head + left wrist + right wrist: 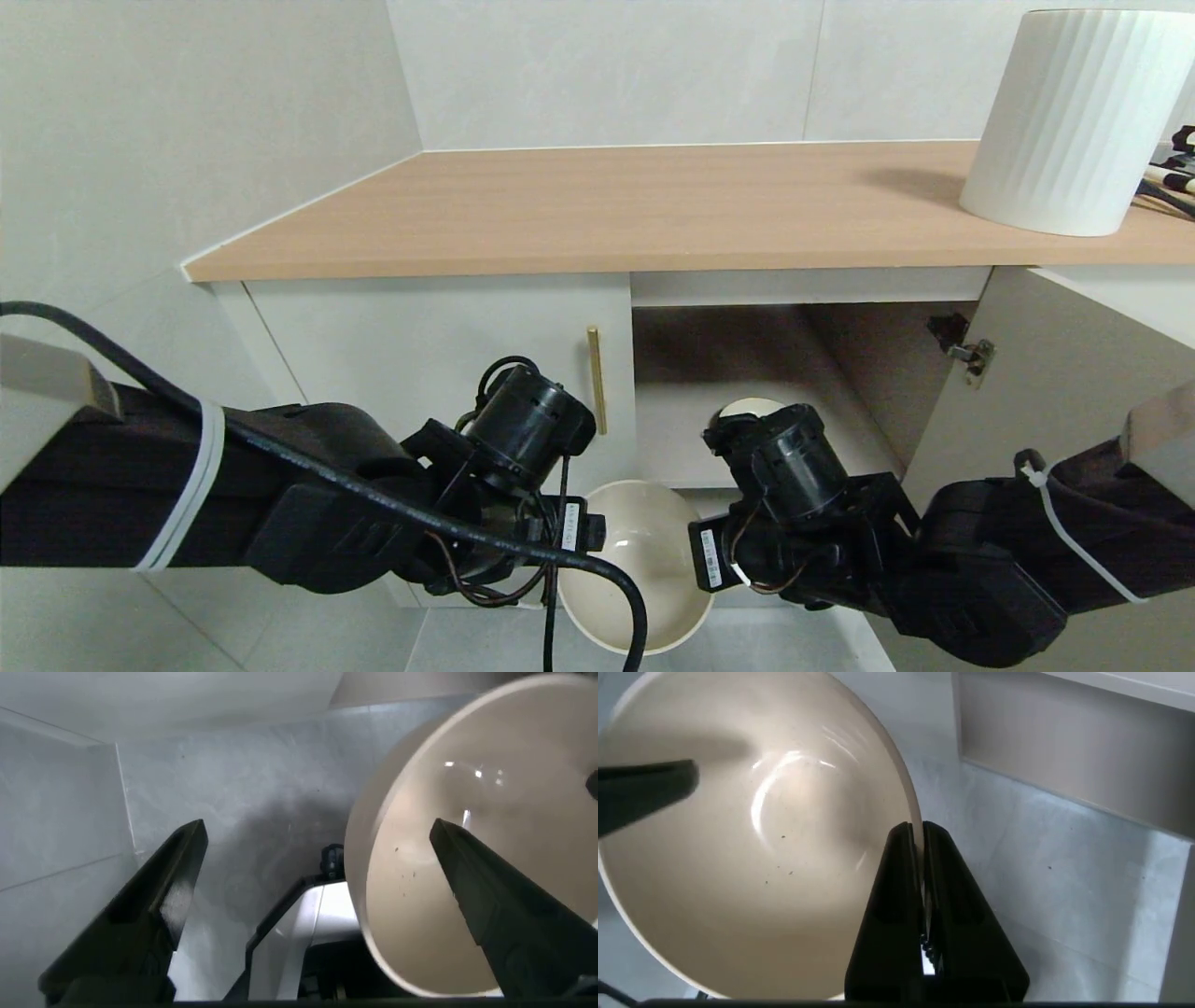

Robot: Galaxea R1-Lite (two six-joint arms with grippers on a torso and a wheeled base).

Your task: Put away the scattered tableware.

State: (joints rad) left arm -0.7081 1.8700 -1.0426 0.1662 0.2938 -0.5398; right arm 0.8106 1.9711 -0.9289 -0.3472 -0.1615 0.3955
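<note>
A cream bowl (644,551) hangs tilted in the air in front of the open cabinet, low between my two arms. My right gripper (920,838) is shut on the bowl's rim (910,784), one finger inside and one outside. My left gripper (318,831) stands open at the bowl's opposite side. One of its fingers (495,905) is over the bowl's inside (439,784), the other finger (154,910) is well outside, and the rim passes between them. In the head view the left gripper (597,537) and right gripper (698,553) flank the bowl.
The cabinet (747,364) under the wooden counter (607,205) is open, its right door (1046,392) swung out and the left door (439,364) closed. A pale round dish (747,408) shows inside, behind my right wrist. A white ribbed cylinder (1074,121) stands on the counter.
</note>
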